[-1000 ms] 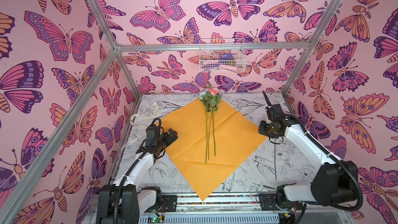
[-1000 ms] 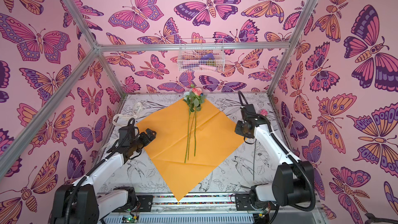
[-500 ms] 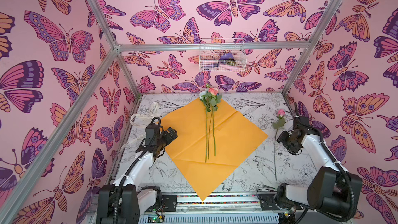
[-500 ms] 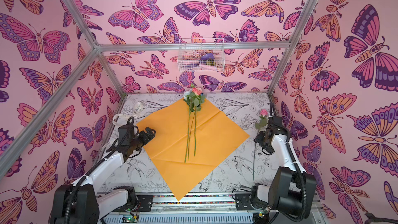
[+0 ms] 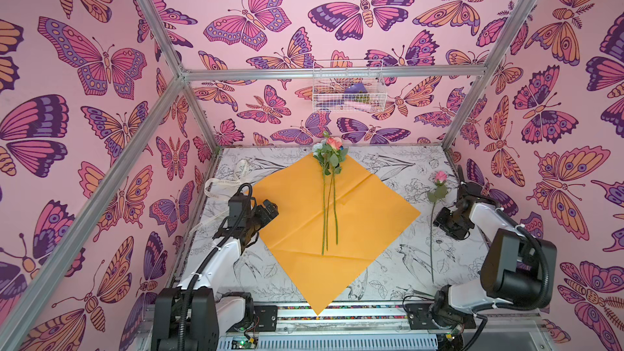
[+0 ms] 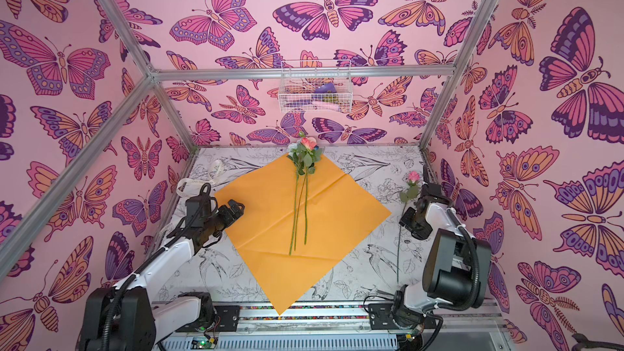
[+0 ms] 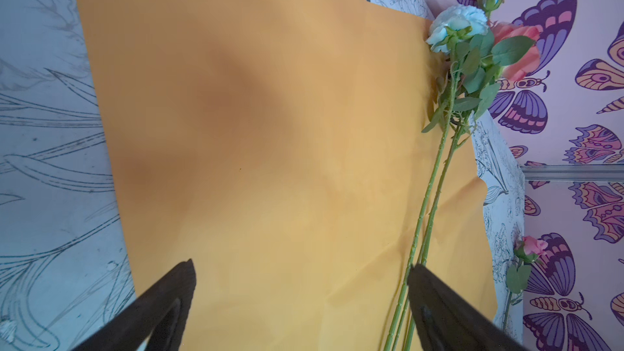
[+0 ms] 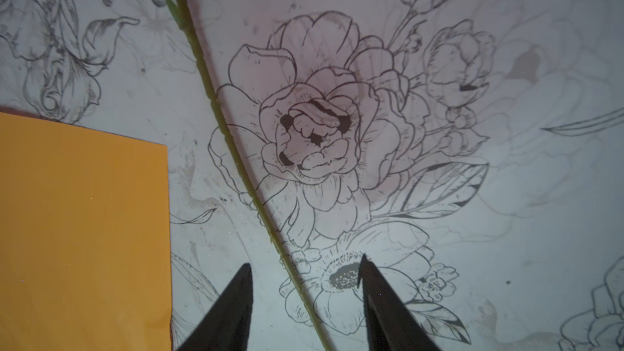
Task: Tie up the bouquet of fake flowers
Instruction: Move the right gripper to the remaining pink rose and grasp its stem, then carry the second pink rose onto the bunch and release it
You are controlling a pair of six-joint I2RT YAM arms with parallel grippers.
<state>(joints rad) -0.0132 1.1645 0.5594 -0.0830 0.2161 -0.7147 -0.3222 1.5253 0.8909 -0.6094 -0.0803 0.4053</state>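
Flower-printed table (image 5: 388, 265). Orange paper sheet (image 5: 364, 217) lies flat at centre, set as a diamond. Three long-stemmed flowers (image 5: 330, 158) lie along its middle, blooms at the far corner, loose. Single pink rose (image 5: 438, 193) on bare table right of the sheet, apart from it. Left gripper (image 7: 300, 266): jaws wide apart above the sheet's left corner, holding nothing. Right gripper (image 8: 305, 262): jaws apart, straddling the rose stem without pinching it.

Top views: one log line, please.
orange sheet: flat, flowers on it | lone rose: beside it | right end effector: open over rose stem | left end effector: open
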